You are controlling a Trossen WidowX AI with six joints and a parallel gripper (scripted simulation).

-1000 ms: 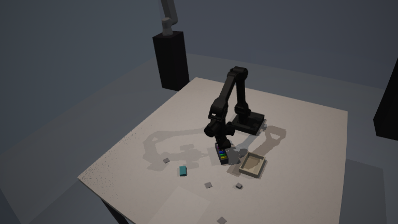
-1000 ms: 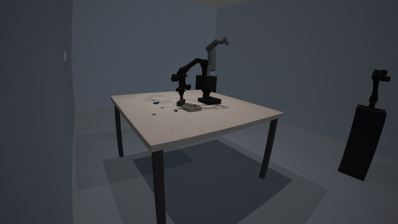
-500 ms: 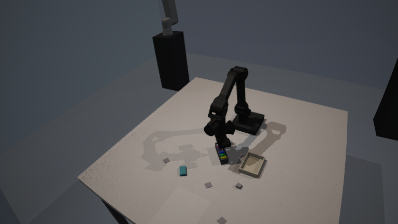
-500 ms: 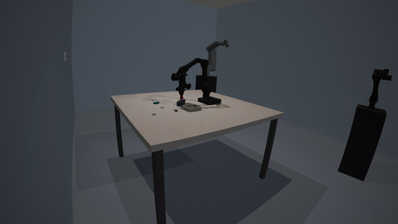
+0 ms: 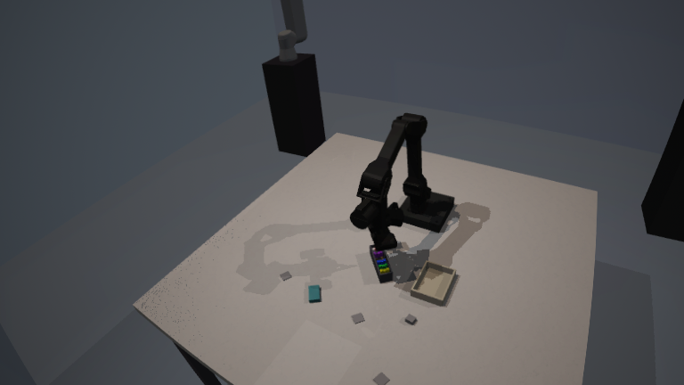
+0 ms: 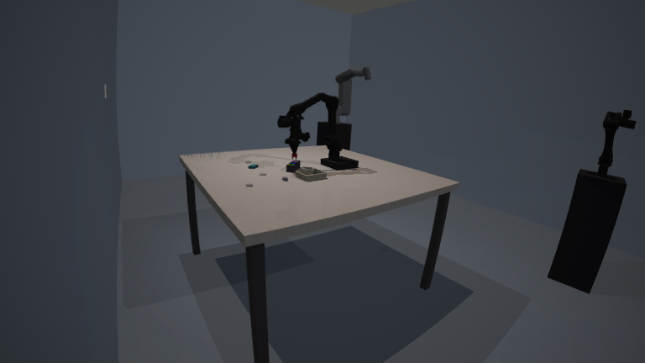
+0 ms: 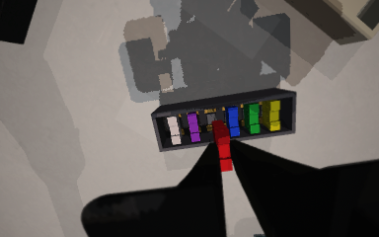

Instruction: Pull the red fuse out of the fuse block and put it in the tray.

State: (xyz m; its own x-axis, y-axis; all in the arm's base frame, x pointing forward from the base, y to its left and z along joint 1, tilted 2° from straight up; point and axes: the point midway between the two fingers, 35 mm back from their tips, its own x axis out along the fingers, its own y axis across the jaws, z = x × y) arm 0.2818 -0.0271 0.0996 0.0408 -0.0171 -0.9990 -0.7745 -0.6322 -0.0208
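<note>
My gripper [image 7: 222,147] [image 6: 294,153] is shut on the red fuse [image 7: 224,150] [image 6: 294,155], which hangs above the fuse block [image 7: 160,143] [image 6: 290,168] [image 5: 386,279]. In the exterior view a gap shows between the fuse and the block. In the wrist view an empty slot shows between the purple fuse [image 7: 193,127] and the blue fuse [image 7: 233,121]. A white fuse [image 7: 173,130], a green fuse [image 7: 253,118] and a yellow fuse [image 7: 272,116] also stand in the block. The beige tray [image 5: 427,298] [image 6: 312,178] is beside the block. The red fuse is hidden in the top view.
A teal block [image 5: 313,292] [image 6: 253,166] lies on the table [image 5: 484,340] to the left of the fuse block. Several small grey pieces lie around, one [image 5: 411,319] [image 6: 285,178] near the tray. The arm's base [image 5: 428,211] [image 6: 338,163] is behind the block and tray.
</note>
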